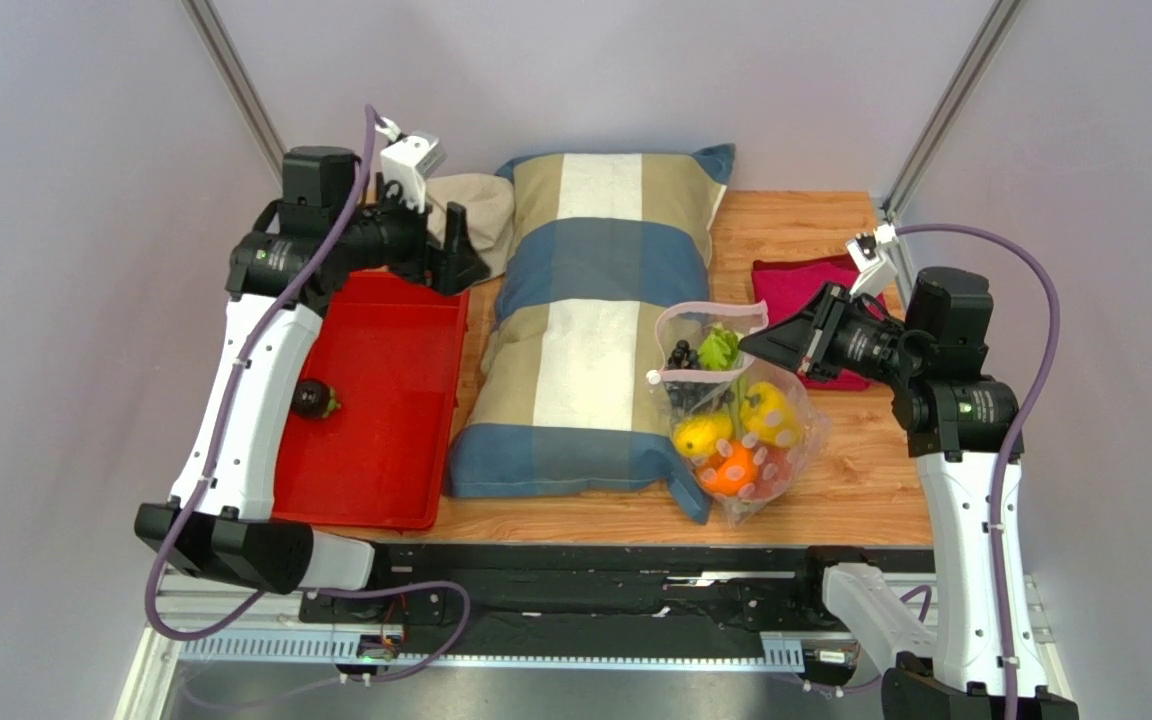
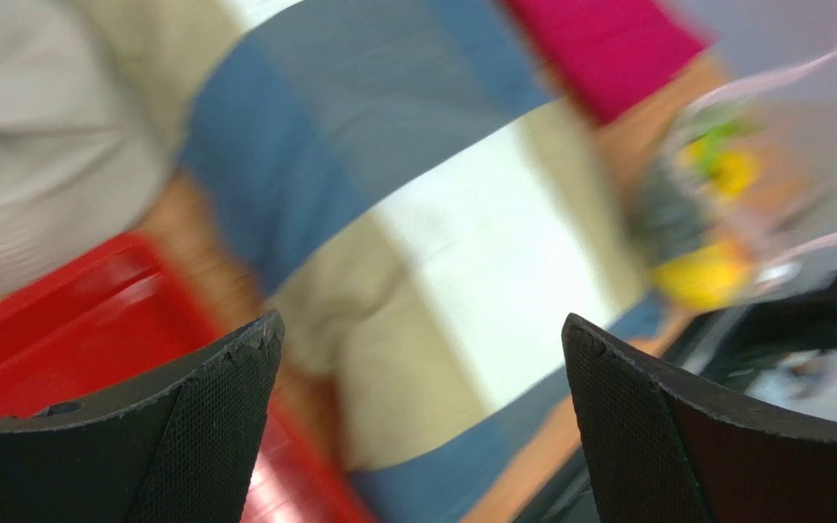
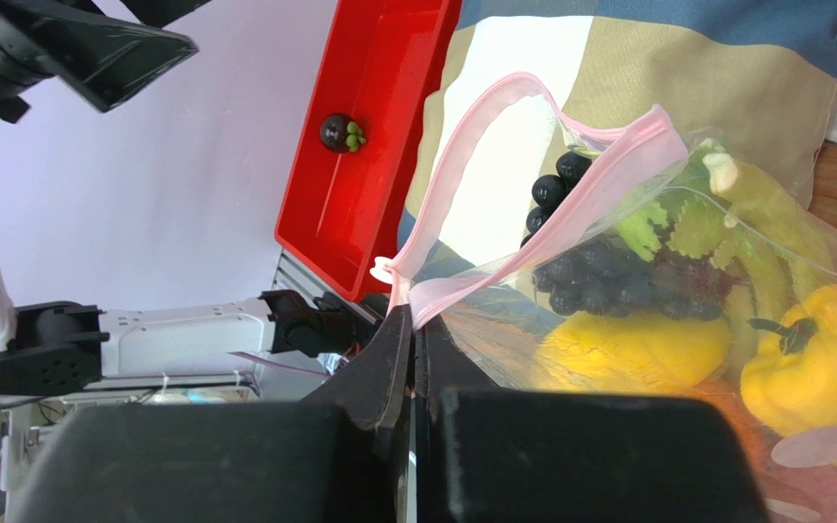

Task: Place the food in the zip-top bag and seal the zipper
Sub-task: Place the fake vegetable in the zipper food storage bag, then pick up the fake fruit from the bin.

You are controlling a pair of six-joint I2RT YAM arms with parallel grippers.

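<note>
The clear zip-top bag [image 1: 740, 428] lies against the pillow's right side. It holds a yellow pepper, a lemon, an orange [image 1: 728, 470], dark grapes [image 3: 608, 272] and green celery leaves [image 1: 717, 348]. Its mouth stands open, and the pink zipper strip [image 3: 477, 163] forms a loop. My right gripper [image 3: 412, 314] is shut on one end of the zipper strip; it also shows in the top view [image 1: 760, 342]. My left gripper [image 2: 423, 327] is open and empty, raised over the red tray's far end [image 1: 455, 248]. A small dark round fruit [image 1: 315, 401] lies in the tray.
The red tray [image 1: 387, 450] sits at the left. A striped blue, tan and white pillow [image 1: 597, 300] fills the middle. A magenta cloth [image 1: 800, 285] lies behind the right gripper, and a beige cloth [image 1: 480, 203] at the pillow's far left corner.
</note>
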